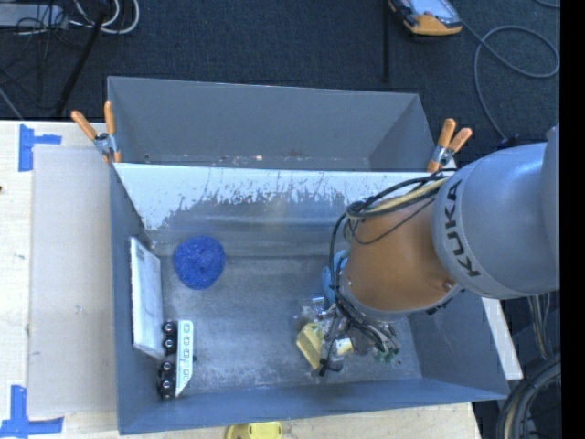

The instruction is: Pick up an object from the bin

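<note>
The pincer [329, 347] is down low near the floor of the grey bin [274, 218], below the arm's [507, 222] orange cover [393, 263] and a tangle of dark cables, and whether it is open or closed cannot be told from here, nor whether it grips anything. Touching it, on the side away from the arm, lies 1 pale yellow blocky thing [309, 344], tilted, its exact kind too small to make out. Well away from the pincer, across the bin floor on that same side, sits 1 blue round scrubby ball [199, 262], a little farther back than the pincer. Beyond the ball, against the far side wall, 1 flat white card [144, 293] leans lengthwise. Just beside the card's near end lies 1 narrow white strip [185, 359] with black round knobs along its edge, 4 as far as can be counted. The only writing that reads is "KUKA", in dark letters on the arm's grey shell just behind the orange cover
</note>
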`<move>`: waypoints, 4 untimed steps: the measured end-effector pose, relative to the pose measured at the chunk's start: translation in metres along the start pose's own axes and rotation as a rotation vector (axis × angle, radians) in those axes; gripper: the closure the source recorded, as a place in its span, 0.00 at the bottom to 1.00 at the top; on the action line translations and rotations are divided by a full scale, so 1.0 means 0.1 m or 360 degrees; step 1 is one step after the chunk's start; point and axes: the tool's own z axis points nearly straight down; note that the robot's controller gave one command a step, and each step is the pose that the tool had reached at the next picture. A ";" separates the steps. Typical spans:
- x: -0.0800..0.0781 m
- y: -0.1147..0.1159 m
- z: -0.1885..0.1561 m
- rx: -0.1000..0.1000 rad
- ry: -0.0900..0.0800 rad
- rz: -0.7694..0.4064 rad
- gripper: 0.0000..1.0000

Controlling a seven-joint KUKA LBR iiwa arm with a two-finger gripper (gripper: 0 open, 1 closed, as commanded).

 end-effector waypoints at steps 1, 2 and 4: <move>0.00 0.00 0.00 -0.0001 0.0001 0.0001 1.00; 0.04 0.03 -0.47 -0.0001 0.0013 -0.0030 1.00; -0.20 -0.01 -0.38 -0.0002 0.0024 -0.0090 1.00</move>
